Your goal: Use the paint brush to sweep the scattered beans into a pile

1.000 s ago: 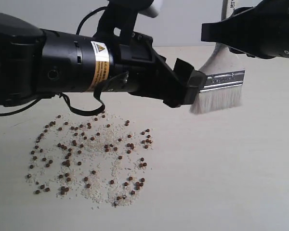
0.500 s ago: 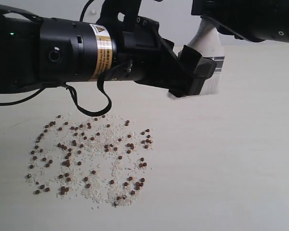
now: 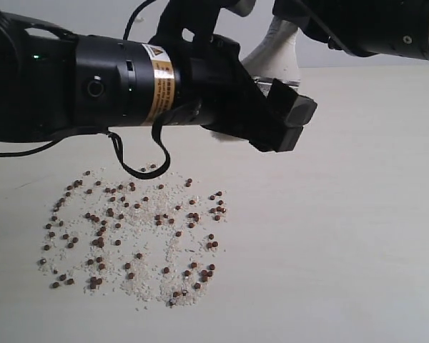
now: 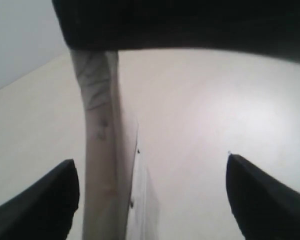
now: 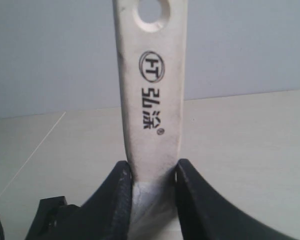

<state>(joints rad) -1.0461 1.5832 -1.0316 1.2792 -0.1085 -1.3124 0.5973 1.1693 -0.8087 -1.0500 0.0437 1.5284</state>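
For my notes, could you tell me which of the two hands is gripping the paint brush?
The right hand, shut on the paint brush handle; the left hand is wide open, clamping nothing.

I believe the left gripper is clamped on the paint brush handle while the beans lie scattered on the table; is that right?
Not quite: the right gripper is the one clamped on the paint brush handle, as the right wrist view shows. The beans do lie scattered on the table.

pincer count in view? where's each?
2. The left pincer, open, hangs mid-frame in the exterior view above the table. The right pincer, top right there, grips the paint brush handle. None hidden.
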